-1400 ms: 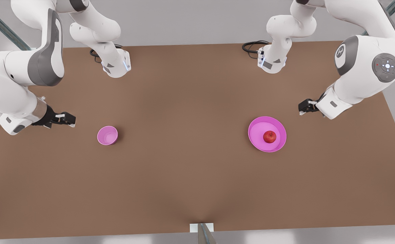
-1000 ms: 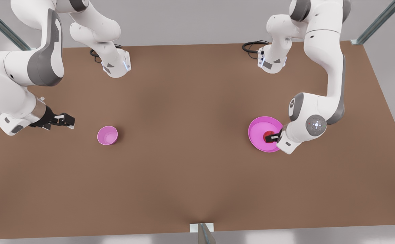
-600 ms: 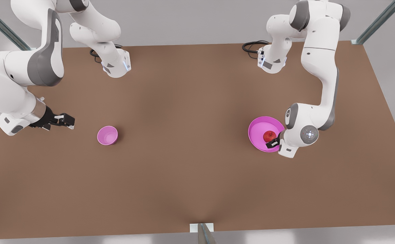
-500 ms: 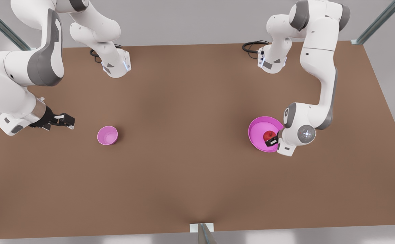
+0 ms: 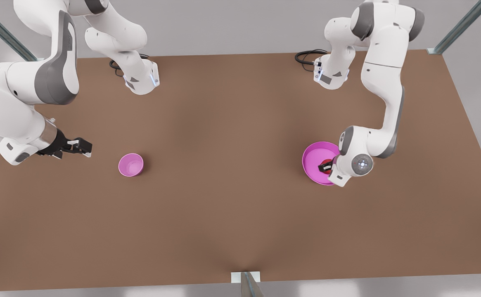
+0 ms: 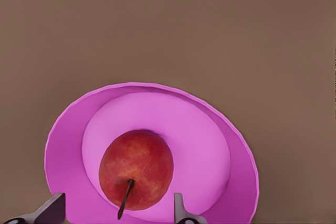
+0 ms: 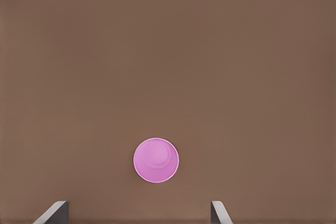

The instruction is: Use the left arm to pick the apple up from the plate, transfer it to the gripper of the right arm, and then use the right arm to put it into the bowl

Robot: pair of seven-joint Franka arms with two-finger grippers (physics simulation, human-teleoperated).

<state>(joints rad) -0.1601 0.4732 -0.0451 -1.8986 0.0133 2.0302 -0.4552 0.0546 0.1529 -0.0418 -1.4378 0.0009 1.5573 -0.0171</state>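
The red apple (image 6: 136, 169) lies in the middle of the wide magenta plate (image 6: 68, 129), stem towards the camera. My left gripper (image 6: 116, 214) is open just above it, with one fingertip on each side of the apple and apart from it. In the front view the plate (image 5: 311, 159) is at the front view's right, and the left gripper (image 5: 325, 167) covers most of the apple (image 5: 327, 161). The small pink bowl (image 5: 131, 164) stands empty at the front view's left. My right gripper (image 5: 84, 146) waits open beside the bowl (image 7: 156, 160), above the table.
Both arm bases (image 5: 141, 80) (image 5: 331, 76) stand at the far edge of the brown table (image 5: 223, 206), each with a black cable. A metal post (image 5: 248, 284) rises at the near edge. Bare tabletop stretches between bowl and plate.
The left arm swung down from the table's far right side to the plate, and its gripper now hangs over the apple. The right arm, the bowl and the apple have stayed put.
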